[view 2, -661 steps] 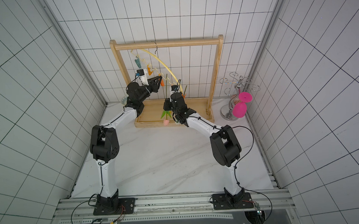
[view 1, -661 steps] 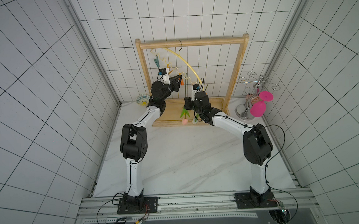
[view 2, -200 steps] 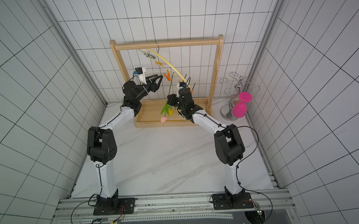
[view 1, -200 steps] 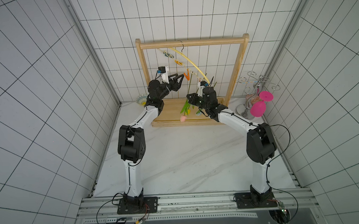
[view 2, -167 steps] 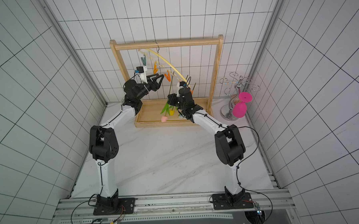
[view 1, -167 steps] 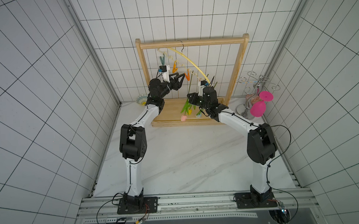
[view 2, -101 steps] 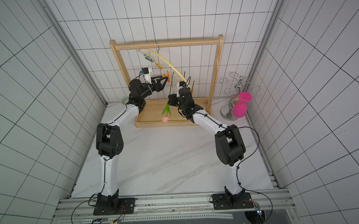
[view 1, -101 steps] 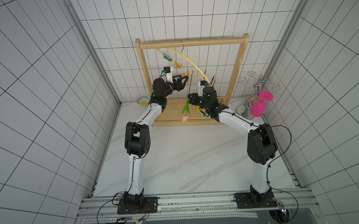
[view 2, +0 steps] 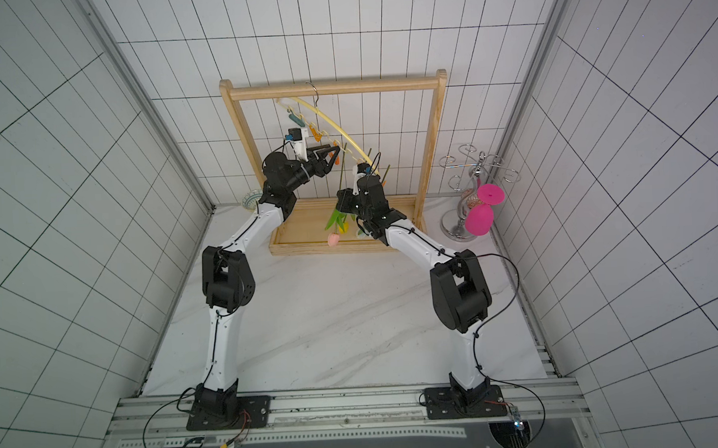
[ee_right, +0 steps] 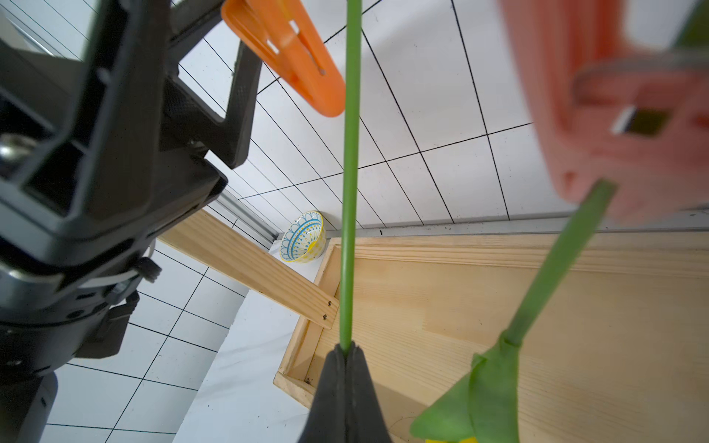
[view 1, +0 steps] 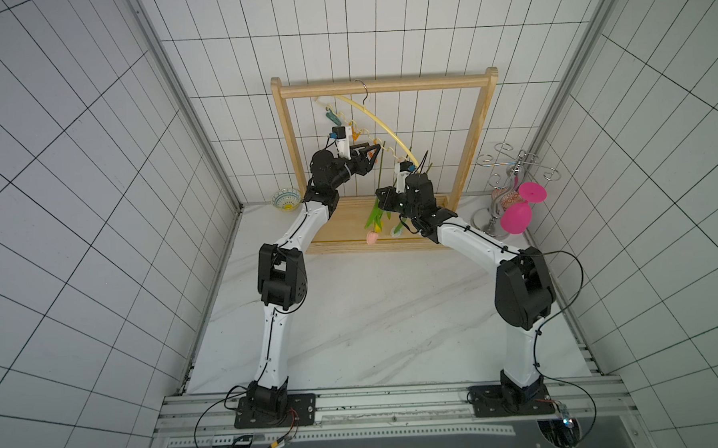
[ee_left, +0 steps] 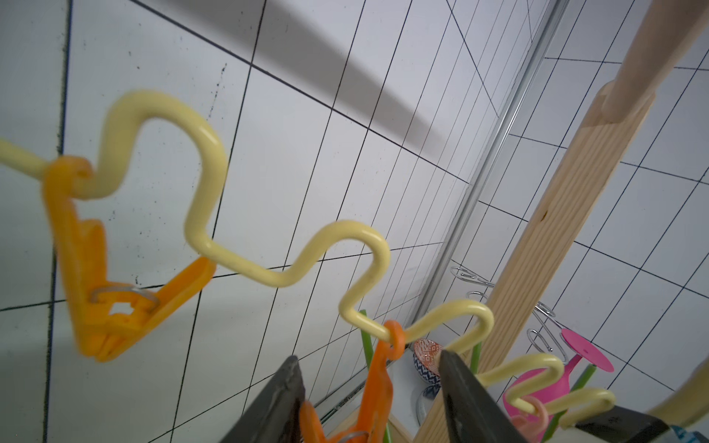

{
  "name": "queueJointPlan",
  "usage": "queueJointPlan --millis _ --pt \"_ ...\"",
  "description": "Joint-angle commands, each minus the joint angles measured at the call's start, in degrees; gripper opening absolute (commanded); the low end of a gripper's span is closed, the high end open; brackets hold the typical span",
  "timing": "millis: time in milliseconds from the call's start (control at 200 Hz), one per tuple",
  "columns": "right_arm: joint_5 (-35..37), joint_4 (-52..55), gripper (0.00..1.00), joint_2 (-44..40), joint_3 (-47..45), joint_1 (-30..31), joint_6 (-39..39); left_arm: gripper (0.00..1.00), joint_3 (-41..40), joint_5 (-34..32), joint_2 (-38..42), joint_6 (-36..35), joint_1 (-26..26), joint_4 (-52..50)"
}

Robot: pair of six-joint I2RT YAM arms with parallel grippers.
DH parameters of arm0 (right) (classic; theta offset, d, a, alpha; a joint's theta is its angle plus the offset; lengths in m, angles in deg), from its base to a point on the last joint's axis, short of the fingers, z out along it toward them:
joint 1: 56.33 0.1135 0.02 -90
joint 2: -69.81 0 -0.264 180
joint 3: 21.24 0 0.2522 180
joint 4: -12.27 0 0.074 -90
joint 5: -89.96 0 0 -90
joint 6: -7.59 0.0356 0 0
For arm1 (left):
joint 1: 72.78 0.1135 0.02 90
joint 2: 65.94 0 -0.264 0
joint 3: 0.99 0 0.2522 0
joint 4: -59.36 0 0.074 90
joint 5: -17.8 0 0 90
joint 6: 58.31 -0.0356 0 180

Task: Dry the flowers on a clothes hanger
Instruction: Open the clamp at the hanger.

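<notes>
Three tulips (view 2: 333,238) up there, one hanger (ee_left: 215,165), five clips (view 2: 296,119) on it, one wooden rack (view 2: 334,87), one bowl (view 1: 286,198), one goblet (view 1: 515,218), one stand (view 1: 484,223)

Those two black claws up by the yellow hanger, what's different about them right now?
The left arm's black claw has its jaws apart, on either side of a dangling orange plastic clip; the right arm's black claw is pinched shut on a thin green flower stem. The left claw sits up at the pale-yellow wavy plastic hanger; the right claw is lower, holding the stem further down. Both are dark, two-fingered and work close together.
</notes>
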Motion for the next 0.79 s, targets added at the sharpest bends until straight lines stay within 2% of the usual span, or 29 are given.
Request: queueJointPlan --millis 0,325,495,790 --pt "0.87 0.14 0.0 -2.66 0.51 0.44 -1.28 0.55 2.04 -0.59 -1.91 -0.45 -0.41 -2.01" --pt "0.87 1.02 0.0 -3.1 1.04 0.61 -2.25 0.52 3.69 -1.95 -2.77 -1.17 -1.11 -3.04" --pt "1.12 1.33 0.0 -3.11 1.12 0.64 -2.73 0.4 4.06 -2.76 -2.81 -1.52 -1.2 -3.29" --pt "0.69 1.9 0.0 -2.67 1.35 0.61 -2.23 0.32 3.57 -3.23 -1.69 -1.78 -1.2 -3.82"
